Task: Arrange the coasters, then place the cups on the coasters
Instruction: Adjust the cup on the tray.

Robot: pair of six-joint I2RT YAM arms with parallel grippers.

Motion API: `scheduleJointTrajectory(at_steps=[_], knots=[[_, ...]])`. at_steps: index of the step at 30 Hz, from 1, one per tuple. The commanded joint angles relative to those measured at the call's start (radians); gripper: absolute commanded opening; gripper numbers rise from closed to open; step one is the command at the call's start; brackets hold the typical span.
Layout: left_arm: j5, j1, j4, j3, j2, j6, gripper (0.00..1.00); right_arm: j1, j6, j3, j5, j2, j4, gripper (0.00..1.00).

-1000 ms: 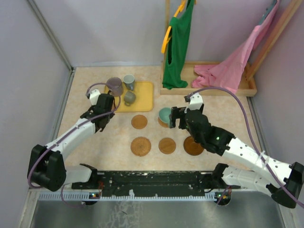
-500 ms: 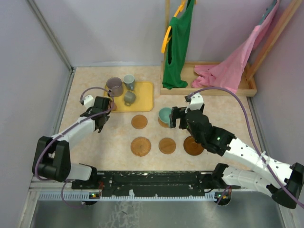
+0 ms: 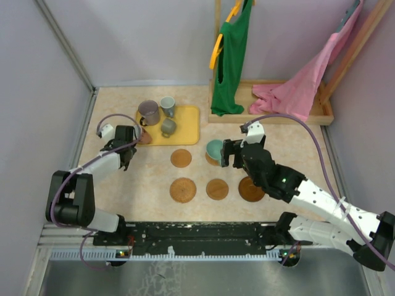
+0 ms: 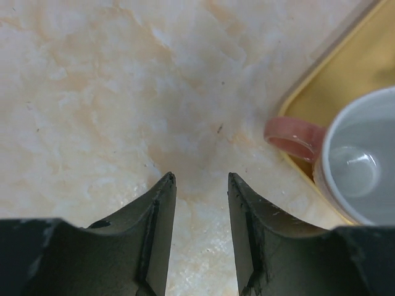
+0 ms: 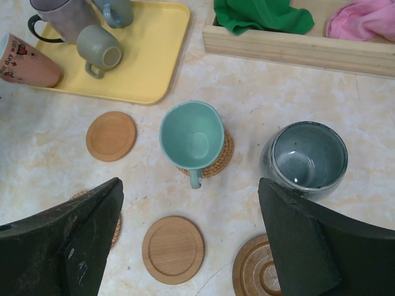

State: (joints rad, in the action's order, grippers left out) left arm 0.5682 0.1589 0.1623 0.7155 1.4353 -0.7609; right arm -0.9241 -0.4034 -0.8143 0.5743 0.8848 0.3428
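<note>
Left wrist view: the left fingers stand slightly parted over bare bench, pinching nothing. The reddish-brown cup sits ahead to their right, at the edge of the yellow tray. The right fingers are spread wide and empty; between and ahead of them the teal cup rests on a coaster, with a grey cup just to its right.

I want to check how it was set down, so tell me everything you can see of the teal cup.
The teal cup is a small glossy mug, ceramic by its look, with a rounded, slightly squarish rim and one loop handle pointing toward the right wrist camera. It stands upright and empty, the same teal inside. It sits on a woven coaster, whose edge shows at its right and near sides. Nothing else touches it.
</note>
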Motion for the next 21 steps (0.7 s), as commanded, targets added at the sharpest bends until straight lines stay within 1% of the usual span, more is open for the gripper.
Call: scheduleJointTrajectory(at_steps=[1, 10, 16, 21], knots=[[-0.005, -0.038, -0.040, 0.030, 0.028, 0.025, 0.47, 0.010, 0.012, 0.007, 0.009, -0.018, -0.032, 0.90], [-0.081, -0.134, -0.080, 0.083, 0.100, 0.048, 0.49, 0.014, 0.017, 0.004, 0.007, -0.009, -0.034, 0.90], [-0.111, -0.137, -0.077, 0.152, 0.173, 0.070, 0.48, 0.021, 0.017, -0.002, 0.006, 0.002, -0.028, 0.90], [-0.124, -0.142, -0.101, 0.167, 0.190, 0.079, 0.50, 0.022, 0.014, -0.009, 0.007, 0.012, -0.026, 0.90]])
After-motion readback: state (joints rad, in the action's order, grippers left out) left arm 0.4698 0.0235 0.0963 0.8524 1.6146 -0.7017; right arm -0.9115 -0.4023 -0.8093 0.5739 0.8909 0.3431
